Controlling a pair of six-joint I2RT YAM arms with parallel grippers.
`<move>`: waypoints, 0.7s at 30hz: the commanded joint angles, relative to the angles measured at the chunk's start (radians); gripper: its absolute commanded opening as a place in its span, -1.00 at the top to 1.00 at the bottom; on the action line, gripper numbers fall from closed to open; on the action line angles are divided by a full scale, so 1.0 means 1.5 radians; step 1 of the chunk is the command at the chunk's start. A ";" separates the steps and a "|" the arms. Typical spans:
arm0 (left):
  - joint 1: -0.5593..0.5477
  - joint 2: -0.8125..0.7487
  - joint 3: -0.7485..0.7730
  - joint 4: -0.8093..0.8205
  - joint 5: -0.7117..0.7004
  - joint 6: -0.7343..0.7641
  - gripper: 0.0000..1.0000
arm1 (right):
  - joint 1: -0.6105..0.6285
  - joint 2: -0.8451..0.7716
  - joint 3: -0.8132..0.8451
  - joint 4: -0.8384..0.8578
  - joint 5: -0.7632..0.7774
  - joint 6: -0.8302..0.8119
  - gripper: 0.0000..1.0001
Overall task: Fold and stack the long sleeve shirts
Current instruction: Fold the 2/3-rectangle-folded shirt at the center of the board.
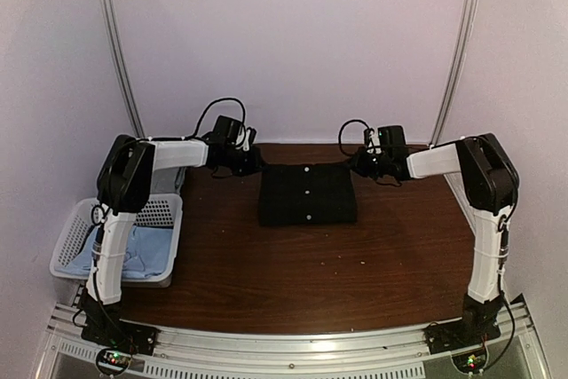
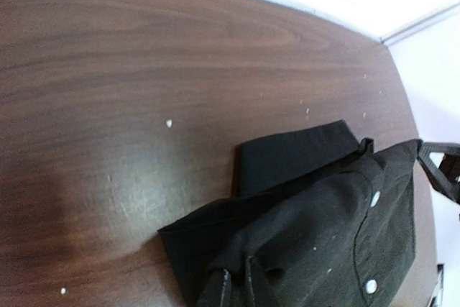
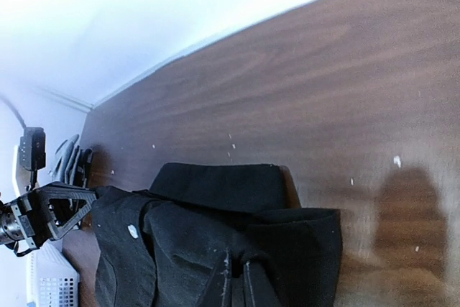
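Note:
A black long sleeve shirt (image 1: 307, 197) lies folded into a rectangle with white buttons, at the far middle of the brown table. My left gripper (image 1: 256, 164) is at its far left corner and my right gripper (image 1: 355, 164) at its far right corner. In the left wrist view the left gripper (image 2: 236, 285) is shut, pinching a raised fold of the black shirt (image 2: 316, 221). The right wrist view shows the right gripper (image 3: 237, 282) shut on the black shirt (image 3: 215, 228) in the same way. A light blue shirt (image 1: 133, 250) lies in the basket.
A white lattice basket (image 1: 162, 212) stands at the table's left edge beside the left arm, and its corner (image 3: 54, 285) shows in the right wrist view. The back wall with two metal rails rises just behind the shirt. Bare brown table (image 1: 311, 272) lies between the shirt and the arm bases.

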 commanded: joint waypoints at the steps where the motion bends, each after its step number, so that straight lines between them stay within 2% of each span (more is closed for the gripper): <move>1: 0.020 0.050 0.120 0.020 -0.035 0.032 0.61 | -0.027 0.039 0.081 0.013 0.017 -0.001 0.73; 3: 0.021 0.080 0.180 -0.011 -0.034 0.042 0.33 | -0.031 0.060 0.113 -0.001 0.003 0.002 0.64; 5: 0.022 0.088 0.210 -0.033 -0.040 0.042 0.00 | -0.030 0.057 0.121 -0.006 0.005 -0.002 0.42; 6: 0.023 0.084 0.211 -0.036 -0.041 0.040 -0.09 | -0.030 0.054 0.127 -0.018 0.004 -0.009 0.24; 8: 0.023 0.067 0.197 -0.036 -0.048 0.033 -0.20 | -0.029 0.046 0.139 -0.051 0.002 -0.030 0.15; 13: 0.016 -0.009 0.099 -0.016 -0.011 0.020 -0.18 | -0.004 -0.017 0.109 -0.108 -0.013 -0.070 0.13; 21: -0.031 -0.161 -0.119 0.040 0.051 -0.007 -0.11 | 0.113 -0.164 -0.078 -0.091 -0.035 -0.069 0.11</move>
